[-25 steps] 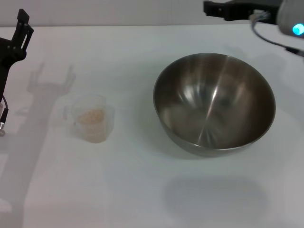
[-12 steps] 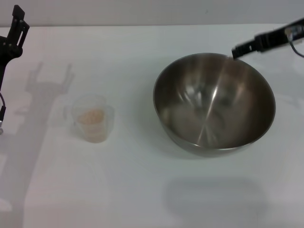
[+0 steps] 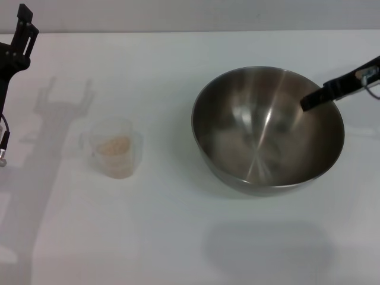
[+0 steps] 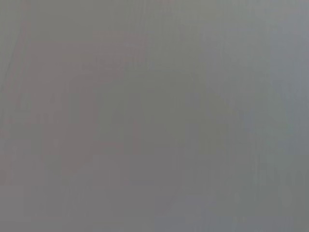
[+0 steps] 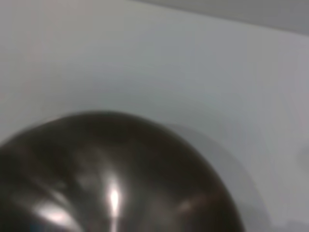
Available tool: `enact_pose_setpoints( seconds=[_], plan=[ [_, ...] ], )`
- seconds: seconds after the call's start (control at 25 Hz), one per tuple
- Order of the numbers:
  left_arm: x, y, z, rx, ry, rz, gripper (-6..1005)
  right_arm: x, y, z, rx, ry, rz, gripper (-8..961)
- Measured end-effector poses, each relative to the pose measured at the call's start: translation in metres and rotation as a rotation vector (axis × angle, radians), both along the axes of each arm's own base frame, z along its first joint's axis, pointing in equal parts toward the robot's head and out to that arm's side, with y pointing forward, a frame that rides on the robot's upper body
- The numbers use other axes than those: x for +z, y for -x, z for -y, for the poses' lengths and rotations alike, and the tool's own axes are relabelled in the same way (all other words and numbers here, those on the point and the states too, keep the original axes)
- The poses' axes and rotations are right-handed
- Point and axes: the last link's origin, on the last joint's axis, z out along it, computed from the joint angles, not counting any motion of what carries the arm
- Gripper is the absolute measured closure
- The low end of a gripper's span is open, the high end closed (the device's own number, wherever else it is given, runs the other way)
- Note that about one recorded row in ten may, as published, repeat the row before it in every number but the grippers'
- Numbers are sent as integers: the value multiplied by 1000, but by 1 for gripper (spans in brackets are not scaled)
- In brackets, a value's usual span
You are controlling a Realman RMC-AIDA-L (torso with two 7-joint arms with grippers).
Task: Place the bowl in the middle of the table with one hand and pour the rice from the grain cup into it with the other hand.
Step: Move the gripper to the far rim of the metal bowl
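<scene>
You cannot tell how the right set of jaws stands: of the right gripper [image 3: 313,100] only one dark finger reaches in from the right edge of the head view, so its gap is not visible to you. The left set of jaws stands open, though of the left gripper [image 3: 24,31] only a dark bracket shows at the far left edge. The right gripper's tip lies over the right side of the bowl [image 3: 267,127], just inside its rim as seen from above; whether it touches the steel you cannot tell. The bowl sits upright on the table [image 3: 178,237], right of centre, its brushed inside bare and shiny. In your right wrist view the bowl [image 5: 106,179] fills the lower part as a dark rounded shape with bright glints, the white table [image 5: 145,58] around it. The grain cup [image 3: 114,148] stands upright on the table's left side, well apart from the bowl, with the rice [image 3: 113,145] as a small pale beige heap inside it. The left gripper hangs up near the table's far left corner, well away from the cup, with its shadow falling on the tabletop between them. Your left wrist view shows only flat grey.
</scene>
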Motion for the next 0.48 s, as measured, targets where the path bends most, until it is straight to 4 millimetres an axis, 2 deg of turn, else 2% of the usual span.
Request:
enact_pose_setpoints(
  seconds=[0.16,0.32,0.48],
  plan=[
    [-1,-1,0,-4,2,0,244,-12,-6,1,-4,28,0,138],
    [-1,-1,0,-5,4,0,245,-15,-6,1,-1,34,-1,142],
    [-1,-2,0,-8,6,-1,247,-17,-8,2,3,32,14,215]
  ],
)
